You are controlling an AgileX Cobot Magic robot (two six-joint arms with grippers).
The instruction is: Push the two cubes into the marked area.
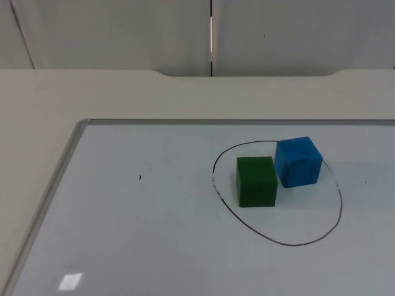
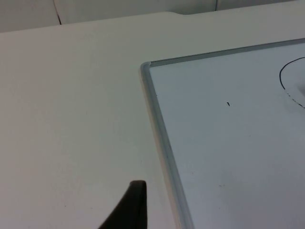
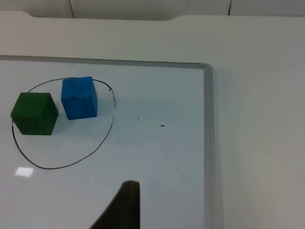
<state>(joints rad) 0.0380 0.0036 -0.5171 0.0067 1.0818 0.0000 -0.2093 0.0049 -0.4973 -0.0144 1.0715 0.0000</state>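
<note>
Two cubes sit on the whiteboard: one green cube, dark and matte, and one blue cube with faint dark smudges on its faces. They stand just beside each other, near corners apparently touching, both inside the marked area (a hand-drawn black oval). In the top view the blue cube's far edge lies close to the line. The right pincer hangs over the whiteboard, the cubes well ahead of it and off to its left; how wide it stands cannot be told. The left pincer hangs over the bare counter just beside the whiteboard's metal frame; its opening cannot be told either.
</note>
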